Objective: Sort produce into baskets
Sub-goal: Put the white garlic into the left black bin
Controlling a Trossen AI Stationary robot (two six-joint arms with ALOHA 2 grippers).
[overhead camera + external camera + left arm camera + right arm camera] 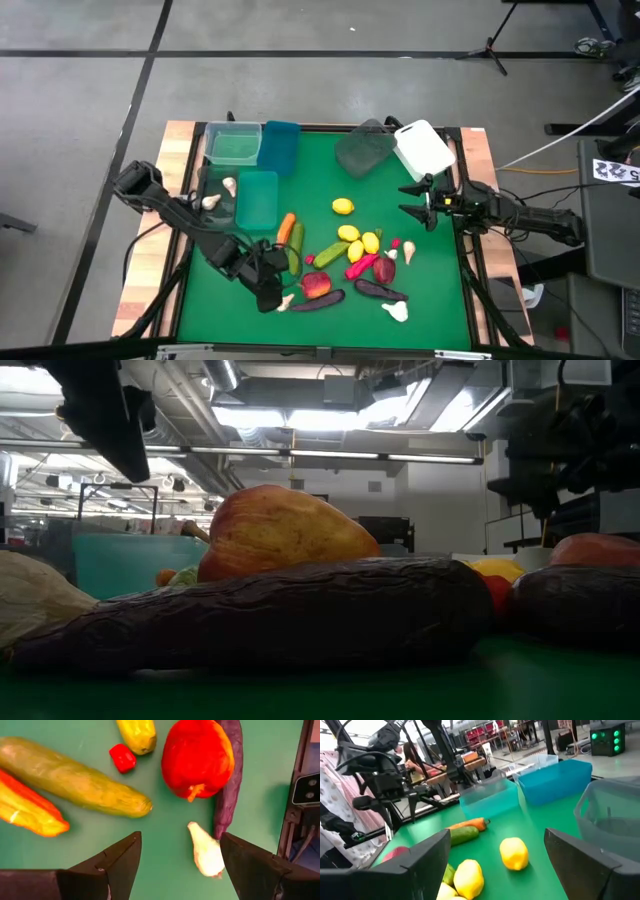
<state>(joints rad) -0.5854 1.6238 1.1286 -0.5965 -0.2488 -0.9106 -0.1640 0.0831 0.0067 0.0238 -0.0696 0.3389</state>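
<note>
Produce lies scattered on the green mat [440, 300]. My left gripper [270, 292] hovers open near the table's near edge, above a white garlic bulb [206, 851] that lies on the mat between its fingers, closer to one of them. Beside the garlic are a red apple [197, 757] and a dark purple eggplant [229, 780]; a green cucumber [75, 777] and an orange carrot [30, 805] lie farther off. In the low view the gripper's finger [100, 410] hangs well above the garlic [30, 600]. My right gripper [420, 202] waits open at the table's right edge.
Along the far edge stand the clear green [233, 145], blue [280, 147], grey [362, 150] and white [424, 148] baskets; the teal basket [257, 198] sits nearer. Lemons [348, 233] lie mid-table, two garlic bulbs [210, 202] at the left, and another eggplant [380, 291] at the near right.
</note>
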